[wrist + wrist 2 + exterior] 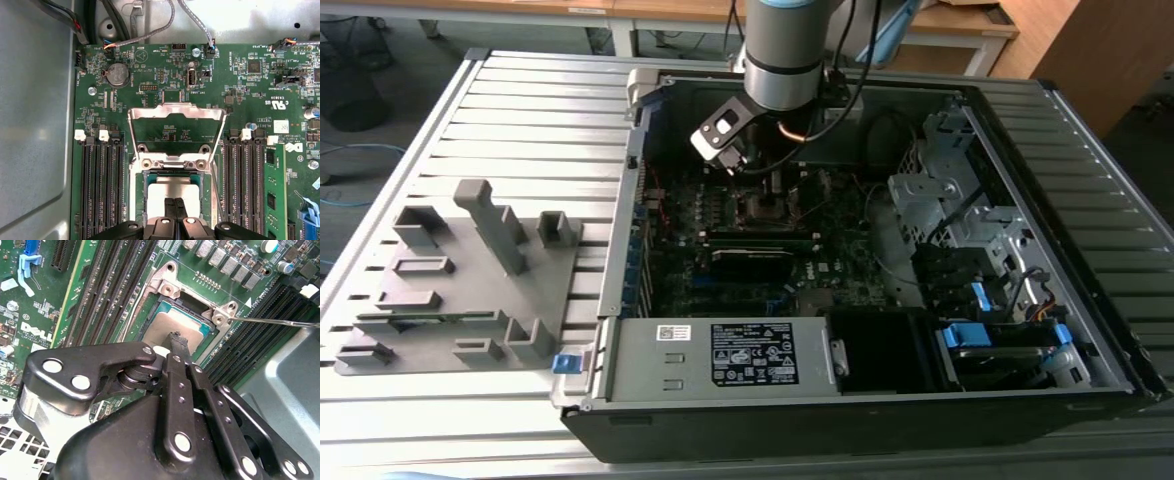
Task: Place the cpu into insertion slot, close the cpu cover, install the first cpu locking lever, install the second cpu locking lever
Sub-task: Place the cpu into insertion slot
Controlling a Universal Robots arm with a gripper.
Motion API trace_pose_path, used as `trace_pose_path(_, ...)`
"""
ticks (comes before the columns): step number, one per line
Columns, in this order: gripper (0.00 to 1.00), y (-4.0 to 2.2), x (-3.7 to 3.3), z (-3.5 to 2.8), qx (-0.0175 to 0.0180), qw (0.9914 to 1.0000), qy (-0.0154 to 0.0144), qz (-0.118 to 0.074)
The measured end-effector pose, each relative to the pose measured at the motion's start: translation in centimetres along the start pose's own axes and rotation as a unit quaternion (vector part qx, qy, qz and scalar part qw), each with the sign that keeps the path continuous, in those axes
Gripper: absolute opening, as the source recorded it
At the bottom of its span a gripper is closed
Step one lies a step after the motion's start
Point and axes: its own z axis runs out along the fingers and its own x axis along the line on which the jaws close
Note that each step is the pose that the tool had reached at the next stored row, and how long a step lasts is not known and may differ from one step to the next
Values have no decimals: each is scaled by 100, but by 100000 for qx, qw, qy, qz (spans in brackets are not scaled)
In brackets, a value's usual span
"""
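Silver-grey cpu seated in the insertion slot, cpu cover raised.
We see the gripper jaws pressed together, gripping nothing, tips on the cpu's top.

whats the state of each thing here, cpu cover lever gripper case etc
cpu: seated in the insertion slot
cpu cover: open, swung up
locking lever: unlatched, swung out
gripper: shut, tips at the cpu's top
computer case: open
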Motion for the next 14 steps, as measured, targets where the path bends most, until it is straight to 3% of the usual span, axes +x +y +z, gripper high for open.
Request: trace_pose_path(14,10,-3,25,55,3,100000,-5,-1)
